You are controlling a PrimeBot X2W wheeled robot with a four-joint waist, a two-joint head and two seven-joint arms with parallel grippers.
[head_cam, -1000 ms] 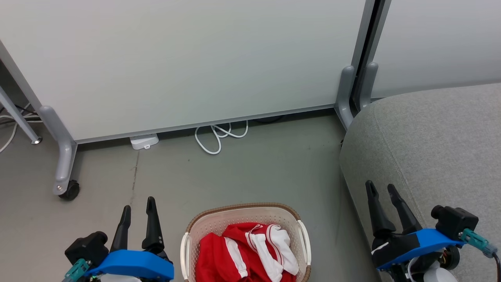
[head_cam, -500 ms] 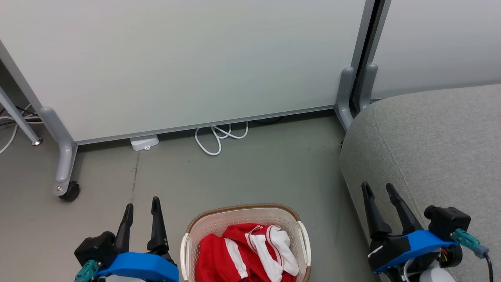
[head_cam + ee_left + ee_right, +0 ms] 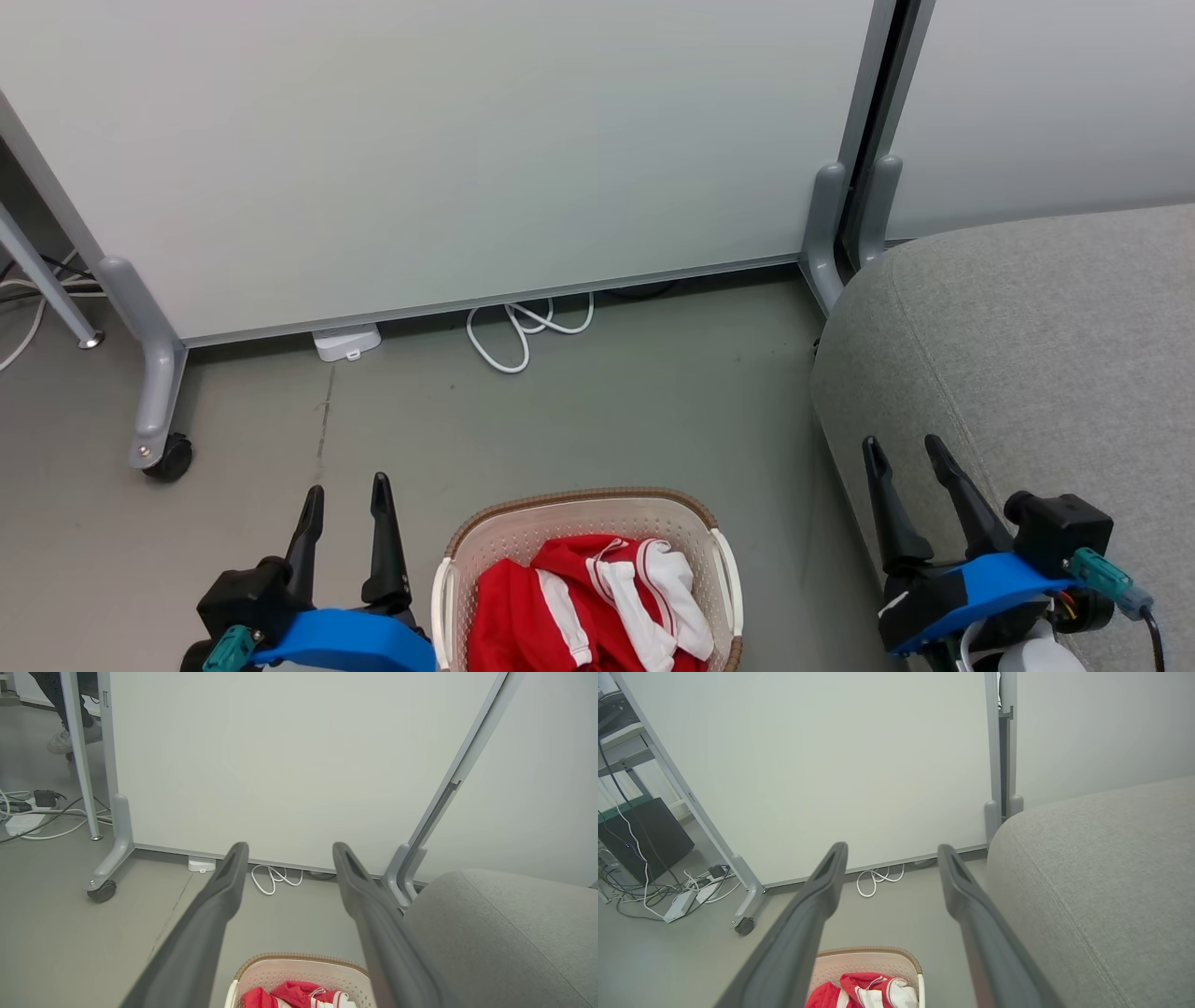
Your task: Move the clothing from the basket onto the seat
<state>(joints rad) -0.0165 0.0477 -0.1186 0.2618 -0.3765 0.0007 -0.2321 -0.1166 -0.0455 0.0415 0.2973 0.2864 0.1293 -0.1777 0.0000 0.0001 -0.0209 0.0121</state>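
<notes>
The white partition panel (image 3: pixel 467 140) closes off the far side of the floor (image 3: pixel 607 401). The seat (image 3: pixel 1027 355) occupies the robot's right and carries no garment. The basket (image 3: pixel 579 497) stands on the floor between the two arms, its near end cut off by the lower edge of the head view. The clothing (image 3: pixel 579 607) lies inside the basket as a crumpled red-and-white heap with no clear long axis.

- Left pincer (image 3: pixel 347 487): released and empty, just beside the basket's left rim. The clothing lies to its right.
- Right pincer (image 3: pixel 901 444): released and empty, over the seat's left edge, farther from the basket.

Judgement: the left arm is the nearer one for the first pick. No garment is transferred yet.
</notes>
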